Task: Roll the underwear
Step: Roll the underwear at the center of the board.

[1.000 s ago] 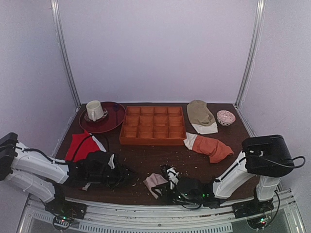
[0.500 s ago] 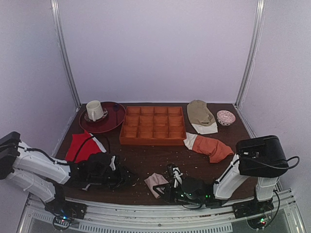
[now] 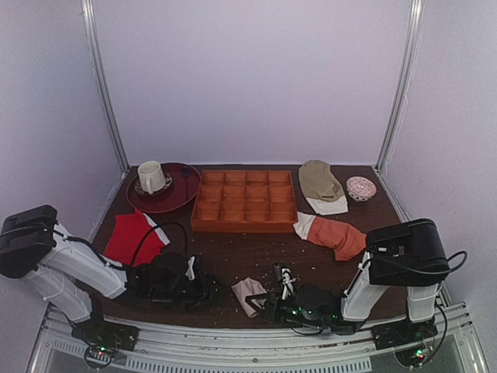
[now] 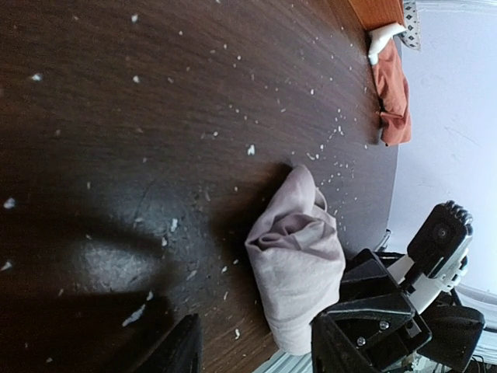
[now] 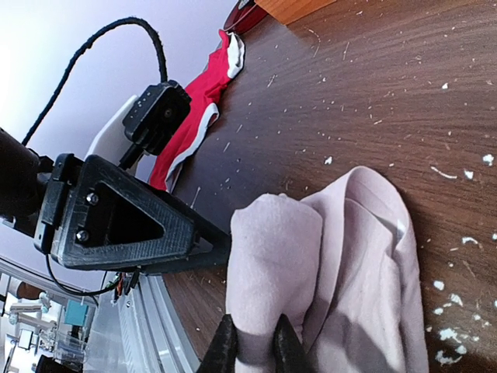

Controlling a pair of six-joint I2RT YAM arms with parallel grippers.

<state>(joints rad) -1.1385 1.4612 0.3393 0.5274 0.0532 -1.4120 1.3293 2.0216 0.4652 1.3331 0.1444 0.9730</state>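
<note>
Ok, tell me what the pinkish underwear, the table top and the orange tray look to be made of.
Underwear: soft matte knit fabric, probably cotton; it folds and creases limply. Table top: dark brown wood or wood-look laminate, slight sheen; grain lines show. Tray: rigid, matte orange, crisp grid walls; likely plastic or painted wood, cannot tell which.

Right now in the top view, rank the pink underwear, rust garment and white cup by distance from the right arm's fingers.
1. The underwear, pinched by the right fingers, near edge.
2. The rust garment, mid-right.
3. The white cup, far left.
</note>
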